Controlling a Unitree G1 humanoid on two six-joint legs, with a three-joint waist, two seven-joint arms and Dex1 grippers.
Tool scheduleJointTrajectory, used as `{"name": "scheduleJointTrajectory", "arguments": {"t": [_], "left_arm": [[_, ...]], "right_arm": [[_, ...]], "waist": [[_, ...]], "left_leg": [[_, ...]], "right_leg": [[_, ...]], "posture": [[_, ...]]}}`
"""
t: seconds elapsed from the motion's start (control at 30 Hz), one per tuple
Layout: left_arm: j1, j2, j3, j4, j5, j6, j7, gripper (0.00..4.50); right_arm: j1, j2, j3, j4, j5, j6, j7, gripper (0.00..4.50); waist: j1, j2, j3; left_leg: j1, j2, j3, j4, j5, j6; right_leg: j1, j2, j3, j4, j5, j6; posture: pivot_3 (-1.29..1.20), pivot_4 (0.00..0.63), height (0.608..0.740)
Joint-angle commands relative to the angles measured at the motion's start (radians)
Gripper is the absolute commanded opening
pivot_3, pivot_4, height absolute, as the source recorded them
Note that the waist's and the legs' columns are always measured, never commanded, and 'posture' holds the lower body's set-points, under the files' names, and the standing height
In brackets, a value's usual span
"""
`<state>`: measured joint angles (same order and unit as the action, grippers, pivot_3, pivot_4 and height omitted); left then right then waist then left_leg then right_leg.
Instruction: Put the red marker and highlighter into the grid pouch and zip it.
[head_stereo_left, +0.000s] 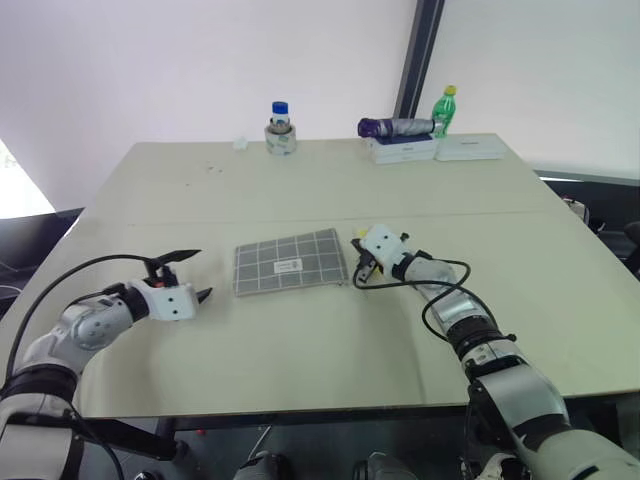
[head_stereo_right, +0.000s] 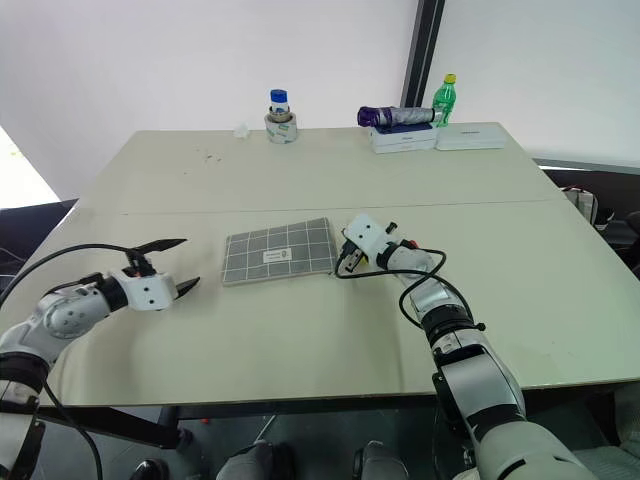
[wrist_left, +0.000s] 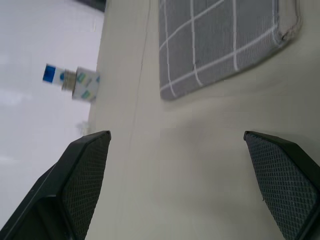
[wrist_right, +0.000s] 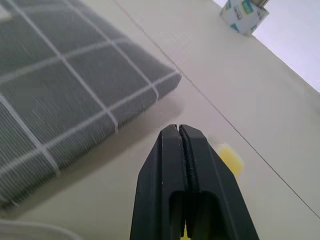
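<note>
**Pouch flat and closed, highlighter under the right jaws**

Grid pouch (head_stereo_left: 291, 263): lies flat mid-tabletop, label up. Soft fabric, light, will slide and buckle if pushed from one side. Judgement: pin one end or pinch a corner or edge before working the zipper; the pull tab is too small to make out here, so I can't say which edge it's on.

Highlighter (wrist_right: 229, 156): a yellow bit peeks out just beside the pouch's right edge, right behind the right gripper's tips. Short, chunky, smooth plastic, so likely rigid, light and a bit slippery. Best taken across the barrel mid-length, not at the ends. Whether it's touched right now I can't tell.

Red marker: can't pick it out.

Right gripper (wrist_right: 180, 131): jaws pressed fully together, nothing visibly between them, tips low over the tabletop (head_stereo_left: 300, 190) just right of the pouch.

Left gripper (head_stereo_left: 192, 276): jaws spread wide, empty, off the pouch's left edge with a clear gap, pointing toward it. Well placed to hold the pouch down.

Beyond the pouch, at the far edge: a taped bottle with blue cap (head_stereo_left: 280, 128), a green bottle (head_stereo_left: 445, 108) and a folded umbrella on white boxes. All well apart from the pouch, no interference.
</note>
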<state>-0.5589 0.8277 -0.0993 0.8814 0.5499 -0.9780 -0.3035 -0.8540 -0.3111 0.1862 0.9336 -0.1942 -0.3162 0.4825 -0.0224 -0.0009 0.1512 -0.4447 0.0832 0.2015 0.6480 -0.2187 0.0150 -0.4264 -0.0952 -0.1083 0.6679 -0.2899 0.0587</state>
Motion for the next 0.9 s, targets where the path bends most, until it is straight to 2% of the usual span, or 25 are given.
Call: {"name": "scheduleJointTrajectory", "arguments": {"t": [0.03, 0.27, 0.47, 0.63, 0.77, 0.87, 0.9], "left_arm": [[-0.051, 0.023, -0.086, 0.045, 0.12, -0.052, 0.119, 4.5], [-0.127, 0.01, -0.225, 0.136, 0.247, -0.083, 0.282, 4.5], [-0.147, -0.004, -0.296, 0.16, 0.279, -0.11, 0.348, 4.5], [-0.141, -0.001, -0.312, 0.155, 0.259, -0.156, 0.355, 4.5], [-0.142, -0.011, -0.312, 0.181, 0.196, -0.195, 0.274, 4.5], [-0.14, -0.01, -0.307, 0.187, 0.181, -0.176, 0.267, 3.6], [-0.137, -0.013, -0.304, 0.193, 0.165, -0.178, 0.252, 3.04]], "right_arm": [[-0.045, 0.027, 0.023, 0.035, -0.032, -0.046, -0.026, 0.04], [-0.075, 0.06, 0.066, 0.104, -0.091, -0.083, -0.06, 0.04], [-0.078, 0.071, 0.083, 0.124, -0.108, -0.105, -0.064, 0.04], [-0.08, 0.07, 0.078, 0.13, -0.105, -0.119, -0.053, 0.04], [-0.084, 0.067, 0.083, 0.136, -0.112, -0.131, -0.051, 0.04], [-0.087, 0.068, 0.079, 0.139, -0.109, -0.133, -0.05, 0.0], [-0.088, 0.067, 0.078, 0.138, -0.108, -0.134, -0.048, 0.0]], "waist": [[-0.001, 0.0, 0.0], [0.003, 0.0, 0.0], [0.008, 0.001, 0.0], [0.007, 0.001, 0.0], [0.006, 0.001, 0.0], [0.005, 0.001, 0.0], [0.005, 0.001, 0.0]], "left_leg": [[0.0, 0.0, 0.0, 0.0, 0.001, -0.001], [0.001, 0.001, 0.001, 0.0, 0.001, -0.002], [0.002, 0.001, 0.001, 0.0, 0.001, -0.002], [0.002, 0.001, 0.001, 0.0, 0.001, -0.002], [0.002, 0.001, 0.001, 0.0, 0.001, -0.002], [0.002, 0.001, 0.001, 0.0, 0.001, -0.002], [0.002, 0.001, 0.001, 0.0, 0.001, -0.002]], "right_leg": [[0.0, 0.001, 0.0, 0.001, 0.0, 0.0], [-0.001, 0.001, 0.001, 0.002, 0.0, 0.0], [0.0, 0.001, 0.001, 0.003, 0.0, 0.0], [0.0, 0.001, 0.001, 0.003, 0.0, 0.0], [0.0, 0.001, 0.001, 0.003, 0.0, 0.0], [0.0, 0.001, 0.001, 0.003, 0.0, 0.0], [0.0, 0.001, 0.001, 0.003, 0.0, 0.0]], "posture": [[0.0, 0.15, 0.74], [0.0, 0.15, 0.74], [0.0, 0.15, 0.74], [0.0, 0.15, 0.74], [0.0, 0.15, 0.74], [0.0, 0.15, 0.74], [0.0, 0.15, 0.74]]}}
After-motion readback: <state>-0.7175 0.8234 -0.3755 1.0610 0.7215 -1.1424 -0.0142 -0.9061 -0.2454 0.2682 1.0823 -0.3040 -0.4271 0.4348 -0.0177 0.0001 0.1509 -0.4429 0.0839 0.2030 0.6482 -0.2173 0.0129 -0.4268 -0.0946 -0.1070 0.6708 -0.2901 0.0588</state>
